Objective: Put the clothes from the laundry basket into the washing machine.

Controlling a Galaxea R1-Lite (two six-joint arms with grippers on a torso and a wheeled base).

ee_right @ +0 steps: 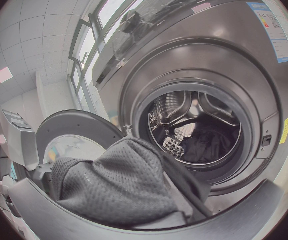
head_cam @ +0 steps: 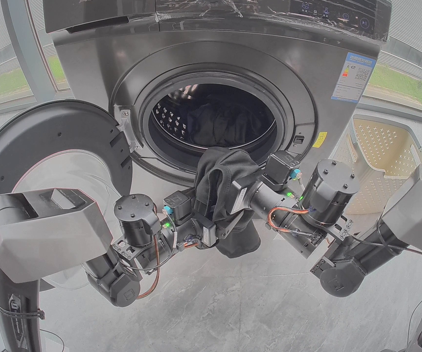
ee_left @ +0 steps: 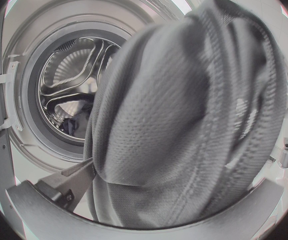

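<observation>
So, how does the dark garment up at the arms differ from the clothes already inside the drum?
The raised garment is outside the washing machine, before its opening; the drum clothes are inside. The raised garment hangs draped downward in the air; the drum clothes lie heaped on the drum's floor. Both are dark fabric.

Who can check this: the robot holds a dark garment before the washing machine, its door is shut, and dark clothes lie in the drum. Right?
The door is open, not shut, swung to the robot's left: see the head view. The dark garment before the washing machine and the dark clothes in the drum are right.
</observation>
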